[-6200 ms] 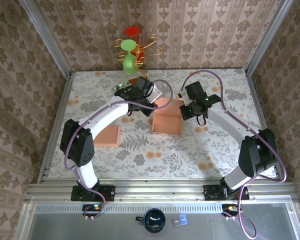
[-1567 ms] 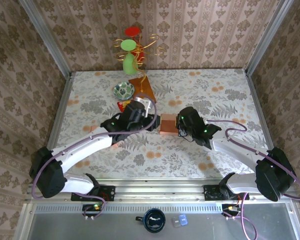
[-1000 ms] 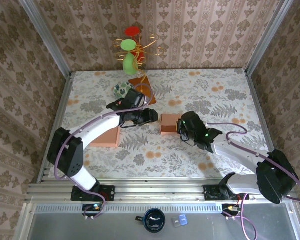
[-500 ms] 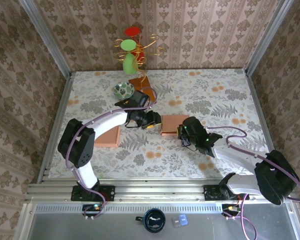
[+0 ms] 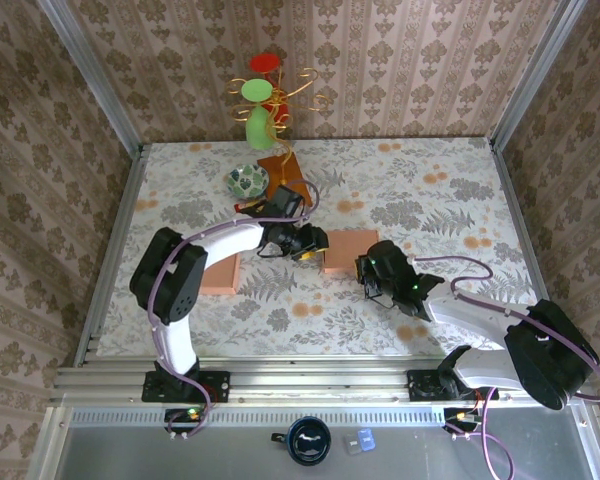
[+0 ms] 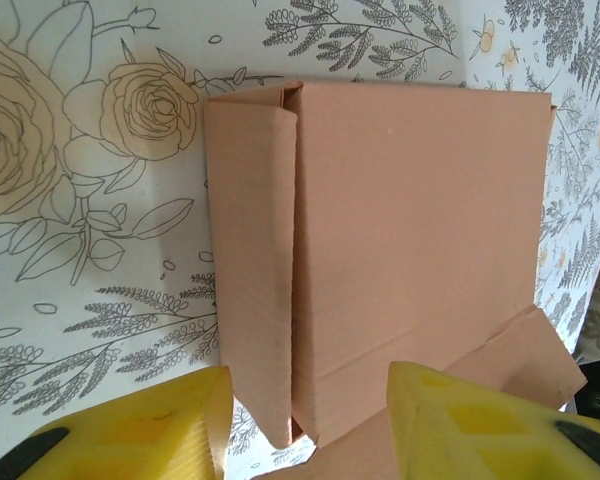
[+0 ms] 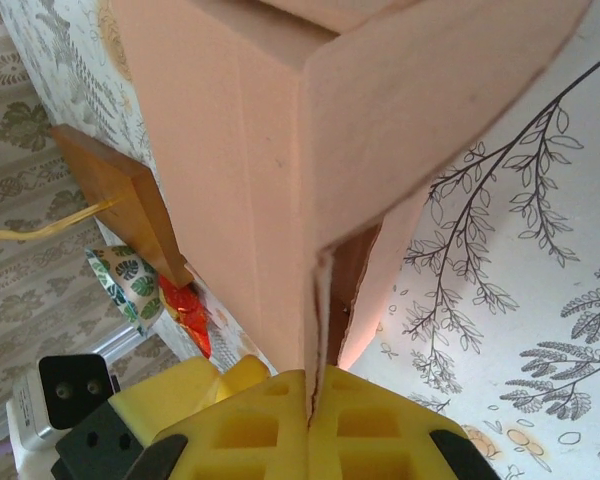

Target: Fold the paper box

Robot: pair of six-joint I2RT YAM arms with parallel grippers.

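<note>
Table (image 5: 460, 200): flat top under a floral print in grey, tan and orange, with a metal rail along the near edge.

Paper box (image 5: 348, 248): near mid-table, between the two grippers. Plain salmon-brown card, matte, with sharp creases. From the left wrist (image 6: 410, 200), a broad smooth panel with a narrow side strip folded up along its left and a loose flap at lower right, cut off by the frame. From the right wrist (image 7: 230, 150), tall walls meeting at a crisp corner, top out of frame, inside hidden apart from a dark slit at the seam.

Flat card piece (image 5: 218, 275): same salmon colour, lying left of the box and well apart from it, one end covered by the left arm.

Wooden board (image 5: 288, 172): brown and smooth, toward the far edge, partly overlapped by the left arm and its cable; a tilted edge visible past the box from the right wrist (image 7: 110, 190).

Left gripper (image 5: 312, 243): at the box's left side. Yellow foam pads (image 6: 130, 440) set partly apart, the box's near corner in the gap (image 6: 305, 425), no clamping seen.

Right gripper (image 5: 363, 265): at the box's near right corner. Pitted yellow foam pads pressed together on a thin card edge of the box (image 7: 310, 390).

Bowl (image 5: 247, 180): small, round, leaf-patterned, beside the board.

Red packet (image 7: 185, 310): glossy, mostly hidden under the left arm.
</note>
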